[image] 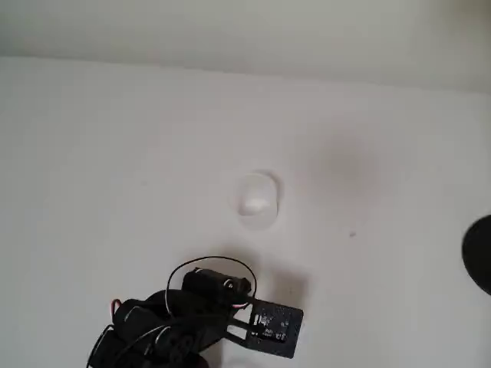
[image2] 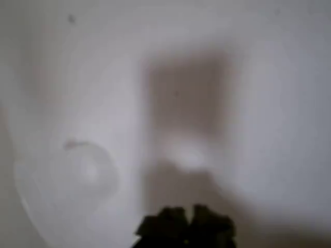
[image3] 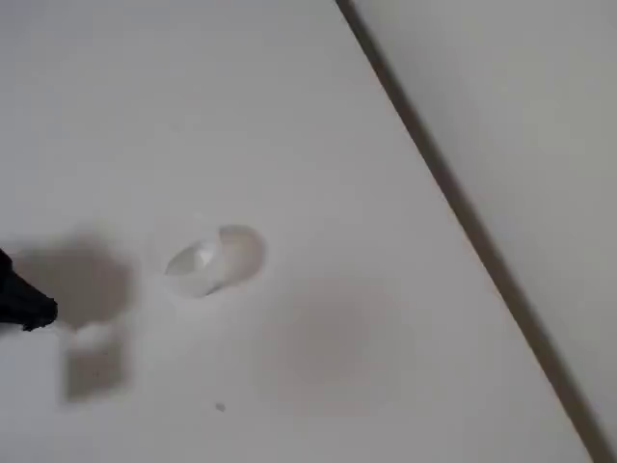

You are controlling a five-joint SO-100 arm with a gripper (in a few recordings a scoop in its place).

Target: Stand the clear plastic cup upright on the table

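There is one clear plastic cup (image: 257, 201), one table (image: 92, 153), one dark round object (image: 479, 253) and one arm with one gripper (image2: 187, 227). Taking the cup as the landmark: in the overhead view it sits near the middle of the white table, a faint whitish blob with soft glints, and the black arm (image: 192, 322) lies below it and a little to the left, well apart from it, with bare table between the two. The dark round object is cut by the right edge of that view, well to the right of the cup and slightly lower. In the fixed view the cup (image3: 212, 258) stands upright, its round mouth showing as a pale oval, and a black tip of the gripper (image3: 27, 307) pokes in from the left edge, apart from the cup and slightly lower, with a grey shadow between them. A pale wall (image3: 521, 116) rises beyond the table's far edge, to the right of the cup. In the blurred wrist view the cup (image2: 77, 175) shows as a faint curved outline left of and above the dark fingertips (image2: 170, 225) at the bottom edge, not touching them. Nothing is held between the fingers, but whether they are spread or closed cannot be told from these views.
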